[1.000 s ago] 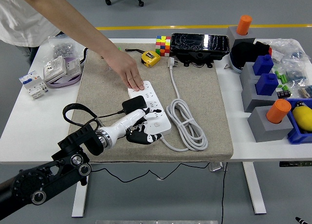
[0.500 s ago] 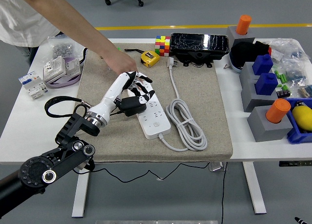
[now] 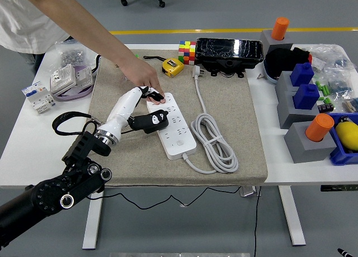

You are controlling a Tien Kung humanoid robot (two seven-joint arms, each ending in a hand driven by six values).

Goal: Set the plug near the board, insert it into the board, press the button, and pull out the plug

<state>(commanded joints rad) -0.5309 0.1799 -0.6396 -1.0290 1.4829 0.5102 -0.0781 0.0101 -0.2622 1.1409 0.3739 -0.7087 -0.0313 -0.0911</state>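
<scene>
No legible writing or brand on anything; print on the breakers [image 3: 38, 95] left of the mat [image 3: 112, 84] too small to read.

Left hand [image 3: 146, 109] reaching in from the lower left over the mat, white forearm angled up and right, wrist just left of the board [image 3: 172, 124]. Fingers opened out; whether gripping the plug [image 3: 150, 122] cannot be told. Plug black, plugged into the board, overhanging its left edge about midway along it, cable trailing left across the mat. Fingertips near the board's far end, just beside the person's hand [image 3: 144, 78].

Person's hand coming from the upper left, palm down, fingertips pressed on the board's far end, holding it flat.

Board white, lying diagonally on the mat, its grey cord [image 3: 215, 139] coiled just to its right. Beyond the board's far end: yellow tape measure [image 3: 173, 66], colour cube [image 3: 187, 52], black wrapped box [image 3: 229, 51].
</scene>
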